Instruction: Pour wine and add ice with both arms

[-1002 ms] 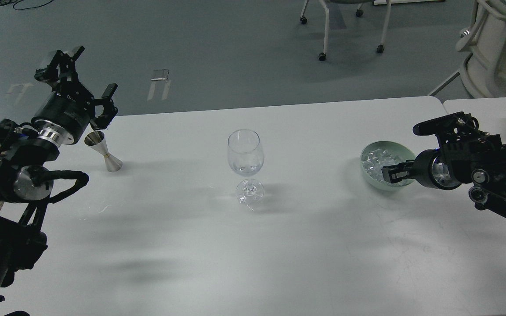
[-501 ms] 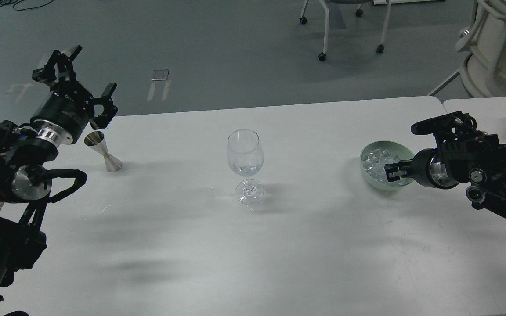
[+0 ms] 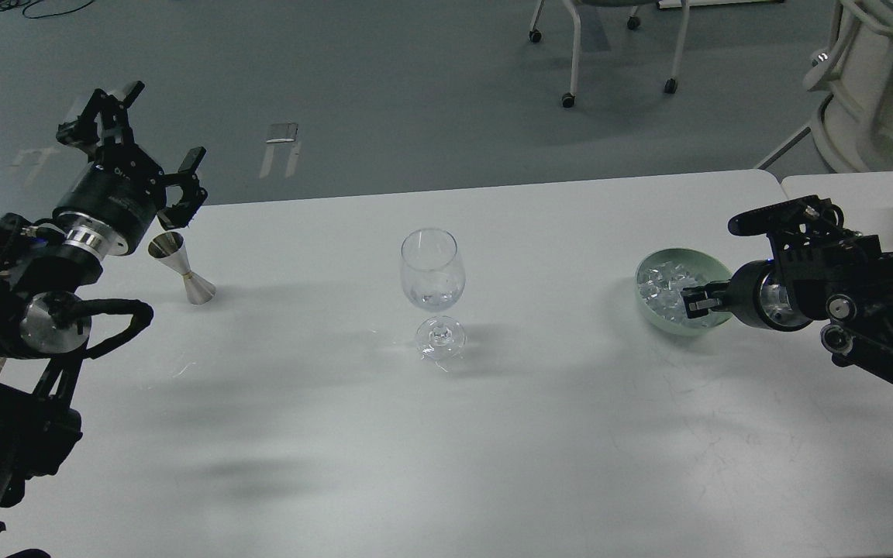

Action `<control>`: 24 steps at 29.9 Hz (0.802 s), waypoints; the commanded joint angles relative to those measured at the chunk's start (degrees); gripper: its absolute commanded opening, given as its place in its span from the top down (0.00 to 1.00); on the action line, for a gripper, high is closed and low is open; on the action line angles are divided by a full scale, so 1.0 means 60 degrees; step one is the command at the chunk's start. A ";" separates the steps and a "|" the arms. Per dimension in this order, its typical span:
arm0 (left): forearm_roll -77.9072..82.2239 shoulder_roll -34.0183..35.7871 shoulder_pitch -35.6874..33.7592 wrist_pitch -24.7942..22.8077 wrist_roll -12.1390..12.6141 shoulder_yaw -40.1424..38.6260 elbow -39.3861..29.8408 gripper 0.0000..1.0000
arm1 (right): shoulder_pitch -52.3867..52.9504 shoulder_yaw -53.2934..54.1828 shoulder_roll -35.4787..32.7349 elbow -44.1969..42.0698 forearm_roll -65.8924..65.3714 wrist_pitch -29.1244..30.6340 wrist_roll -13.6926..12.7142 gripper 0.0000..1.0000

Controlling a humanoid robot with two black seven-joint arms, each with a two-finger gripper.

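A white rectangular table (image 3: 493, 465) fills the view. Near its middle stands a clear stemmed wine glass (image 3: 432, 291), upright, its long axis vertical and its mouth facing up; a little colourless wine (image 3: 432, 297) sits at the bottom of its bowl, barely visible.

At the far left, a small silver double-cone jigger (image 3: 181, 268) stands on the table, leaning slightly — its open top tips toward the left arm. The left gripper (image 3: 148, 132), black, hangs just above and behind the jigger with its fingers spread wide apart, holding nothing.

On the right, a pale green round bowl (image 3: 714, 267) holds a heap of small clear ice cubes (image 3: 663, 283). The right gripper (image 3: 706, 260) reaches in from the right, pointing left — both fingers are low at the bowl's right rim, partly open. I cannot tell whether the fingers touch the ice.
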 commanded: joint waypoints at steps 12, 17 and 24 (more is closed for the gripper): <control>-0.0010 0.0026 -0.0015 -0.0041 -0.0001 -0.0015 0.0022 0.01 | 0.0053 0.0031 0.0205 -0.0195 0.0000 0.0000 0.0007 0.55; -0.0010 0.0041 -0.0015 -0.0041 -0.0001 -0.0015 0.0022 0.01 | 0.0215 0.0031 0.0205 -0.0166 0.0014 0.0000 0.0007 0.55; -0.0024 0.0041 -0.0015 -0.0056 -0.0001 -0.0015 0.0022 0.01 | 0.0200 0.0016 0.0219 -0.0195 0.0000 0.0000 0.0007 0.53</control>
